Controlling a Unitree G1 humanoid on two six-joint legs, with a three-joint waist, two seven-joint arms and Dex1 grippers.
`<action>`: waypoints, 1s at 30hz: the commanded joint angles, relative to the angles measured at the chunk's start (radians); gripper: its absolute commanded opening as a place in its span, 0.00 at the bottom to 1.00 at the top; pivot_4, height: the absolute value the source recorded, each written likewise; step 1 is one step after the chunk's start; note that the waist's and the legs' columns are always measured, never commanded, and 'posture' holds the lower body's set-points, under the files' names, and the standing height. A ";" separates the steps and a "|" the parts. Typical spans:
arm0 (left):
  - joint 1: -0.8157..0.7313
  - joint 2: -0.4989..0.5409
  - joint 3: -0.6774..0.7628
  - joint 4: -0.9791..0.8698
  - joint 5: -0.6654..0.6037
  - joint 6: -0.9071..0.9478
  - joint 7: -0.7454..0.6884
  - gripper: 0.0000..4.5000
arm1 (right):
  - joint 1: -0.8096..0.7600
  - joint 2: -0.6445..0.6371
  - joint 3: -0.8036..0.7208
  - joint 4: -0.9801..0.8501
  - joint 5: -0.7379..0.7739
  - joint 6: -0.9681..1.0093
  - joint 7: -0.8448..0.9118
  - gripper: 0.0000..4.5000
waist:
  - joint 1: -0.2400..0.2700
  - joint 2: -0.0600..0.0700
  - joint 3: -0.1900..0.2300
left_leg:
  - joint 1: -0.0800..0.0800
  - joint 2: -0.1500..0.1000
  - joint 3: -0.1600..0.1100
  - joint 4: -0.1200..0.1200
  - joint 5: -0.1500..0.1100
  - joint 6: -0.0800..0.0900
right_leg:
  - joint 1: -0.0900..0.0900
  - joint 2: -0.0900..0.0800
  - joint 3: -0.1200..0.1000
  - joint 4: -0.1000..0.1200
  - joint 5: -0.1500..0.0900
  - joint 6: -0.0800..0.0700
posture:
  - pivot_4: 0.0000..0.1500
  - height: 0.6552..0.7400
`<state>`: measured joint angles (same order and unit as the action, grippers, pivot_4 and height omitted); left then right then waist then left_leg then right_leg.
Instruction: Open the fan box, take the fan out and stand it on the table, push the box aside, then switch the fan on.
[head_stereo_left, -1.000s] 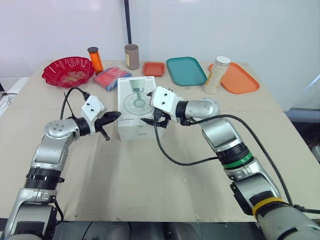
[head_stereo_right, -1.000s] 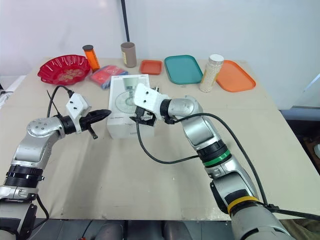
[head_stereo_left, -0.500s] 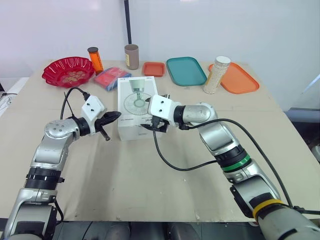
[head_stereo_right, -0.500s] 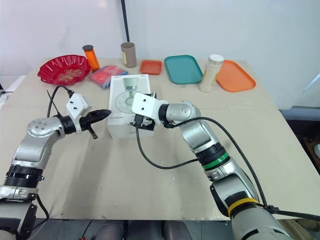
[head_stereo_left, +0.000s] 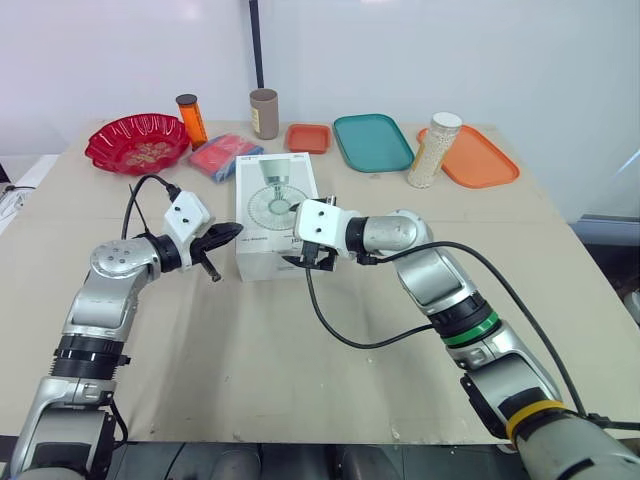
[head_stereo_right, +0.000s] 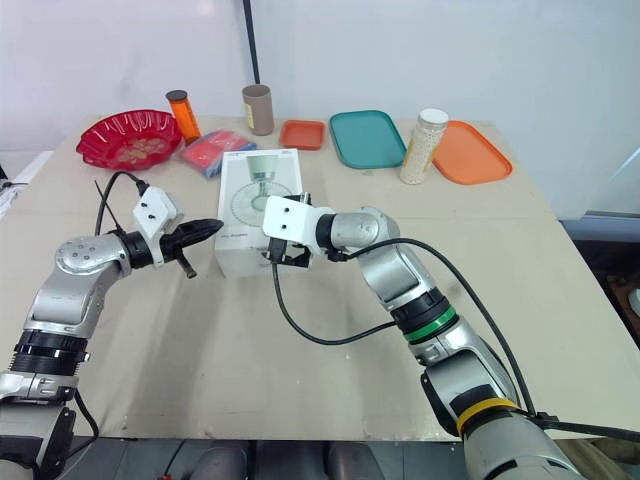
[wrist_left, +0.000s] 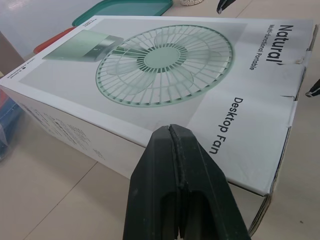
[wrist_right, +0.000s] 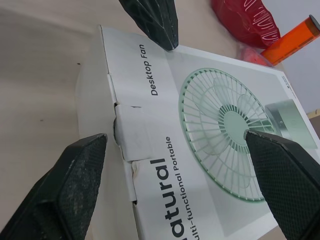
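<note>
The white fan box lies flat mid-table, its top printed with a green fan picture and its lid shut. My right gripper hovers at the box's near end, open. In the right wrist view its wide-spread fingers straddle the tucked end flap without touching it. My left gripper is shut and empty, its tip pointing at the box's left side with a small gap. The left wrist view has the closed fingers just short of the box.
Along the back of the table stand a red bowl, an orange bottle, a red-and-blue packet, a brown cup, a small orange tray, a teal tray, a bead jar and an orange tray.
My right gripper has moved slightly left and down, settling over the box's near end. The left arm and the box have stayed put.
</note>
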<state>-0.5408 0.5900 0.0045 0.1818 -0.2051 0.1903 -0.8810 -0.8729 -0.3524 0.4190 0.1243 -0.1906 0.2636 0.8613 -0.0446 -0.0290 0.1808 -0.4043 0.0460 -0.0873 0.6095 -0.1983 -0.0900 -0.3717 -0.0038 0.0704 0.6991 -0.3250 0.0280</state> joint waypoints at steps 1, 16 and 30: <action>0.036 -0.017 -0.055 0.017 0.020 0.014 -0.026 0.01 | -0.016 0.005 -0.018 -0.016 0.002 0.000 -0.008 1.00 | 0.000 0.000 0.000 | 0.000 0.000 0.000 0.000 0.000 0.000 | 0.000 0.000 0.000 0.000 0.000 0.000 | 1.00 1.00; 0.038 -0.017 -0.061 0.019 0.027 0.009 -0.033 0.01 | -0.039 0.007 -0.047 -0.009 0.017 0.026 -0.024 1.00 | 0.000 0.000 0.000 | 0.000 0.000 0.000 0.000 0.000 0.000 | 0.000 0.000 0.000 0.000 0.000 0.000 | 1.00 1.00; 0.044 -0.025 -0.063 0.012 0.030 0.009 -0.035 0.01 | -0.065 0.019 -0.060 0.018 0.011 0.037 -0.059 1.00 | 0.000 0.000 0.000 | 0.000 0.000 0.000 0.000 0.000 0.000 | 0.000 0.000 0.000 0.000 0.000 0.000 | 1.00 1.00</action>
<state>-0.5361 0.5769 0.0047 0.1776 -0.1951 0.1802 -0.8809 -0.8942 -0.3376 0.4108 0.1491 -0.1800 0.2950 0.8417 -0.0448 -0.0286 0.1804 -0.4037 0.0460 -0.0874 0.6096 -0.1982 -0.0900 -0.3713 -0.0038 0.0704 0.6994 -0.3250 0.0280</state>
